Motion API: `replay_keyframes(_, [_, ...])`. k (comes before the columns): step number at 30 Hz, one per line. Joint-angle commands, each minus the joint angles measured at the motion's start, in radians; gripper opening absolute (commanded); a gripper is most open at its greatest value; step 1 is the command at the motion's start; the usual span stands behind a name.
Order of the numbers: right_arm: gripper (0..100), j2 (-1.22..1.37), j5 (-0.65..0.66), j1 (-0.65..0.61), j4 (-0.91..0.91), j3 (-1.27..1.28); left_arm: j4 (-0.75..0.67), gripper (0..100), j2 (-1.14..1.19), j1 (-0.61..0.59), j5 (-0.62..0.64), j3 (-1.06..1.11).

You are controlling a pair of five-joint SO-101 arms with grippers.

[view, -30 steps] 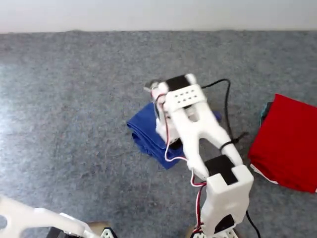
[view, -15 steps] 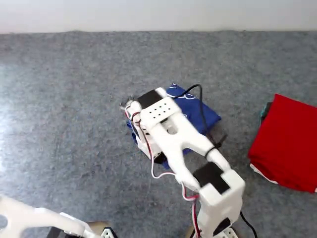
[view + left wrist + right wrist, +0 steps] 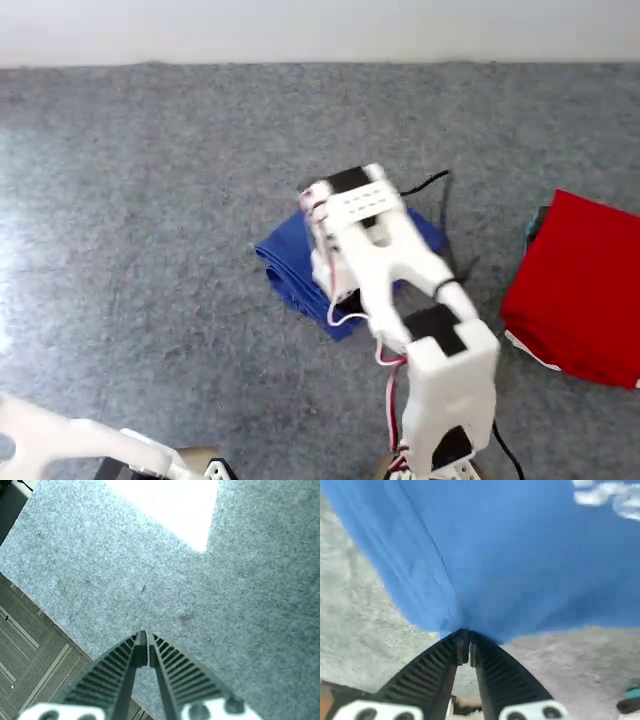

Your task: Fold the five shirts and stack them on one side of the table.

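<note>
blue shirt [image 3: 520, 555], edge pinched in right claw [image 3: 464, 642]

grey felt tabletop [image 3: 150, 200], white wall [image 3: 300, 30] behind; wood-plank floor [image 3: 20, 645] (bright glare patch [image 3: 170, 505] on felt)

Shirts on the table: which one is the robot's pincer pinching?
The folded blue cloth shirt in the middle: the right pincer grips its edge. The folded red cloth shirt lies apart.

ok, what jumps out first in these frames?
The white right arm stands over the folded blue shirt in the middle of the table, the right gripper shut on the cloth's edge. Next, the folded red shirt on the right side, with a bit of teal cloth under it.
</note>
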Motion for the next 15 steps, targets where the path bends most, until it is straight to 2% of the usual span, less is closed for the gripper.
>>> replay_keyframes(1, [0.9, 0.013, -0.009, -0.077, 0.061, -0.018, -0.005, 2, -0.018, 0.003, 0.003, -0.041])
replay_keyframes(13, [1.3, -0.340, -0.012, -0.010, 0.108, -0.057, -0.005, 2, -0.018, 0.003, 0.003, -0.041])
replay_keyframes(15, [2.8, -0.354, -0.095, -0.007, 0.108, -0.057, -0.005, 2, -0.018, 0.003, 0.003, -0.041])
